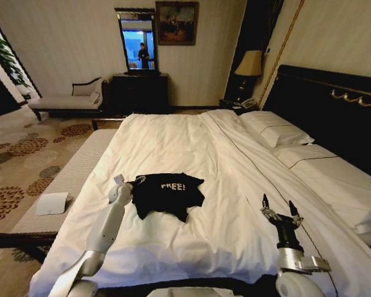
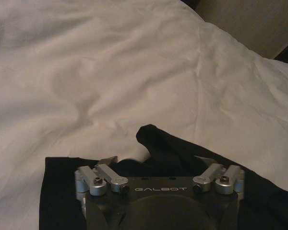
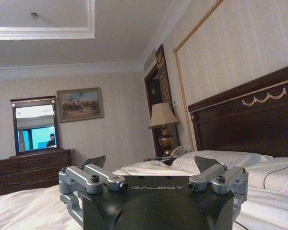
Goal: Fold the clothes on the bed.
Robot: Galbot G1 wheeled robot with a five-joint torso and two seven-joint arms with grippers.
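The left gripper (image 1: 138, 180) sat at the black T-shirt's (image 1: 168, 195) left edge, at the sleeve; whether its fingers pinched cloth I cannot tell — in the left wrist view a fold of the shirt (image 2: 182, 153) rose between the linkages. The shirt lay bunched on the white duvet (image 1: 191, 148) of the bed (image 1: 334, 124), "FREE!" lettering (image 1: 172, 185) up, its long axis roughly crosswise to the robot. The right gripper (image 1: 280, 207) hovered well apart to the shirt's right, fingers spread wide, pointing about level toward the far wall — the left arm was clearly nearer.
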